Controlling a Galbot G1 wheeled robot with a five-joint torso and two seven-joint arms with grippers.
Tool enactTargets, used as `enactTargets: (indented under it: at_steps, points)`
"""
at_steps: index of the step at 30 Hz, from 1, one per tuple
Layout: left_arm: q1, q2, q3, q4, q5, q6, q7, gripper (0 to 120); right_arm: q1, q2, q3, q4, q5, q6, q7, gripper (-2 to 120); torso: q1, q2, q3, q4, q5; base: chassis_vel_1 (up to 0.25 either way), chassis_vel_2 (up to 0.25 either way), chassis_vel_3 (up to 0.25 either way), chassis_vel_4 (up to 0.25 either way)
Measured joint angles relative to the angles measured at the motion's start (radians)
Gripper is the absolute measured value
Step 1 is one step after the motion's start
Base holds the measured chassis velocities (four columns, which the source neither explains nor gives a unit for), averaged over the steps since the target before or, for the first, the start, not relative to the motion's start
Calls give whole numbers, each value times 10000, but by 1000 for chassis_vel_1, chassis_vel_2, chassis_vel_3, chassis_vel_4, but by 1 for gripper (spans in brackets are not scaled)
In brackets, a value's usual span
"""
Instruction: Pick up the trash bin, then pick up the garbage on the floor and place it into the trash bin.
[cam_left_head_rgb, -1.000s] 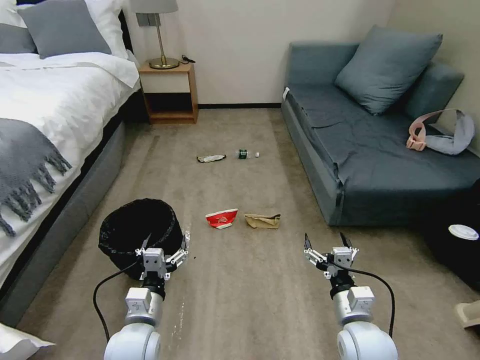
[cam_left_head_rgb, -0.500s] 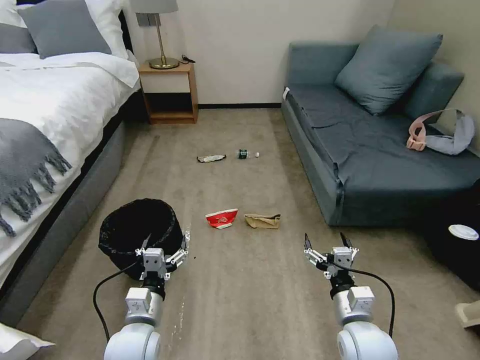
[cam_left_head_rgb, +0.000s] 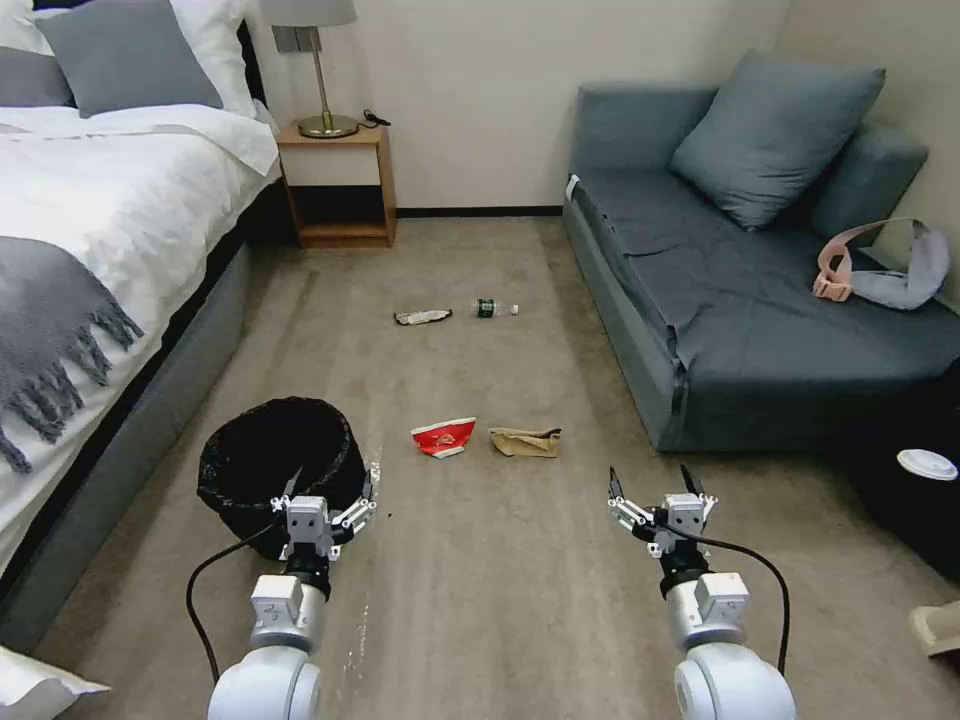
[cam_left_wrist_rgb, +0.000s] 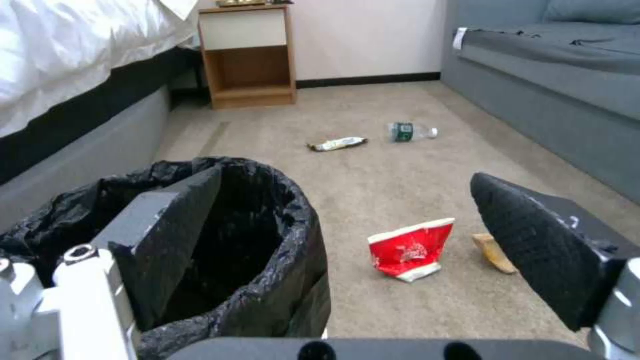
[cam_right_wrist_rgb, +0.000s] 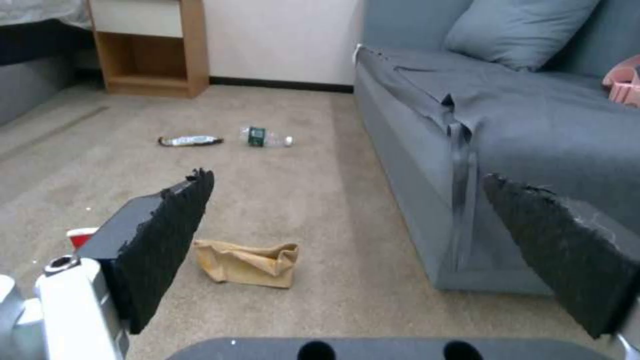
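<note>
Trash bin (cam_left_head_rgb: 275, 465), lined with a black bag, stands on the carpet (cam_left_head_rgb: 470, 590) near the bed (cam_left_head_rgb: 90, 230). The left gripper (cam_left_head_rgb: 330, 490) hangs at its near rim, jaws spread wide; in the left wrist view 1 finger (cam_left_wrist_rgb: 170, 235) appears to be over the bin's mouth and the other beyond its rim, over the carpet. The right gripper (cam_left_head_rgb: 652, 487) hovers above bare carpet by the sofa (cam_left_head_rgb: 740, 310), also spread and holding nothing. Beside the bin lie 2 pieces of garbage close together: a flattened red paper cup (cam_left_head_rgb: 443, 437) and a crumpled brown paper bag (cam_left_head_rgb: 525, 441). Farther off, a snack wrapper (cam_left_head_rgb: 422, 317) and a small green-labelled bottle (cam_left_head_rgb: 494, 308) lie side by side.
</note>
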Motion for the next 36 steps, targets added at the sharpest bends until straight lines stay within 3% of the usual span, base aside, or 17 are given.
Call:
enactTargets:
  at_steps: [12, 16, 17, 22, 26, 28, 29, 30, 31, 32, 35, 36]
  points:
    - [0, 0, 1, 0, -1, 0, 7, 100, -23, -5, 0, -70, 42, 5, 52, 100, 0, 0, 0, 4, -1, 0, 0, 0, 0]
    - [-13, 46, -21, 0, -93, 27, -18, 100, -572, -233, 11, -350, 480, -513, 437, 100, 0, -1, 0, 3, 4, 0, 0, 0, 0]
    - [-54, 135, -57, 0, -263, 84, -100, 100, -765, -367, -6, -277, 666, -751, 517, 100, 0, -1, 0, -6, -2, 0, 0, 0, 0]
    - [-470, 1117, -593, -4, -2100, 771, -1107, 100, -1347, -946, 73, 391, 747, -946, 323, 100, 0, 0, 0, 1, -1, 0, 0, 0, 0]
    - [-607, 1439, -761, -8, -2714, 993, -1426, 100, -1442, -1128, 204, 569, 749, -943, 307, 100, 0, 0, 0, 0, -2, 0, 0, 0, 0]
    - [-822, 1967, -1046, -38, -3686, 1373, -1961, 100, -1512, -1342, 328, 838, 752, -930, 303, 100, 0, 0, 0, 0, -5, 0, 0, 0, 0]
    - [-827, 2232, -1153, -261, -3865, 1539, -2017, 100, -1539, -1385, 346, 894, 749, -923, 302, 100, 0, -1, 2, 3, -10, 0, 0, 0, 0]
    - [-827, 2232, -1153, -261, -3865, 1539, -2017, 100, -1539, -1385, 346, 894, 749, -923, 302, 100, 0, -1, 2, 3, -10, 0, 0, 0, 0]
    - [-819, 2473, -1241, -636, -3915, 1603, -2027, 100, -1571, -1412, 348, 934, 724, -910, 300, 100, 0, 0, -1, -2, 9, 0, 0, 0, 0]
    - [-797, 2532, -1257, -736, -3913, 1630, -2025, 99, -1583, -1412, 340, 938, 686, -884, 298, 100, 0, 1, -1, 0, 16, 0, 0, 0, 0]
    - [-735, 2570, -1251, -796, -3875, 1699, -2017, 98, -1618, -1372, 320, 905, 566, -800, 300, 100, 0, 0, 1, 0, -16, 0, 0, 0, 0]
    - [-714, 2600, -1284, -811, -3819, 1705, -2037, 98, -1641, -1277, 270, 778, 448, -665, 305, 100, 0, 0, 0, 1, 10, 0, 0, 0, 0]
